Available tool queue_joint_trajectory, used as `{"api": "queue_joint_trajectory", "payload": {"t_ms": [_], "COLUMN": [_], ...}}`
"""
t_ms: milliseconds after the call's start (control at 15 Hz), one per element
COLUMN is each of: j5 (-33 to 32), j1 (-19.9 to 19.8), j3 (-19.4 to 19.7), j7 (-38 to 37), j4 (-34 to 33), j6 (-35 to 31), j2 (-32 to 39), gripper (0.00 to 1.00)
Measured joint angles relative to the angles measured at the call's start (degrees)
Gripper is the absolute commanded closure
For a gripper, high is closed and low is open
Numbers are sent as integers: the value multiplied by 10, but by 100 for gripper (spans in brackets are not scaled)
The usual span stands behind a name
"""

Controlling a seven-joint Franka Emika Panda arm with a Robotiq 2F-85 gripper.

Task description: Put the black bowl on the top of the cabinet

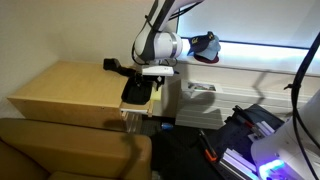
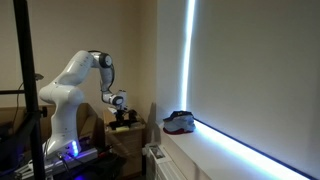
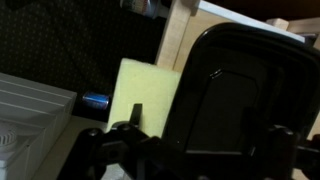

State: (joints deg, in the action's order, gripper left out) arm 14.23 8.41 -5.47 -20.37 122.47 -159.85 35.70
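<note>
Black bowl [image 1: 138,92] is tilted on edge, close to the open gripper [image 1: 148,78], beside the edge of the cabinet [image 1: 60,88], above the yellow-lined drawer [image 3: 145,95]. Lifting seems not yet done; setting down on top is left.

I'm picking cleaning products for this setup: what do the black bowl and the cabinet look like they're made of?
The black bowl: probably plastic, possibly glazed ceramic. It is dark and smooth, with a soft sheen along its rim in the wrist view. The cabinet: looks like light wood or wood-look board with a matte finish. It has an even tan top and square edges, and the grain is too faint to tell.
</note>
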Motion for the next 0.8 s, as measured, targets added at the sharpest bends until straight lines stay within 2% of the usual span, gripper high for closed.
{"api": "queue_joint_trajectory", "payload": {"t_ms": [200,333,400,467,800], "j5": [18,19,19,19,19], "j1": [4,10,11,11,11], "j3": [-6,-3,-1,-1,5], "j7": [-14,-25,-27,-27,-27], "j4": [-24,-32,-34,-35,-33], "j6": [-59,-75,-77,-77,-75], "j2": [35,48,51,51,50], "gripper": [0,0,25,26,61]}}
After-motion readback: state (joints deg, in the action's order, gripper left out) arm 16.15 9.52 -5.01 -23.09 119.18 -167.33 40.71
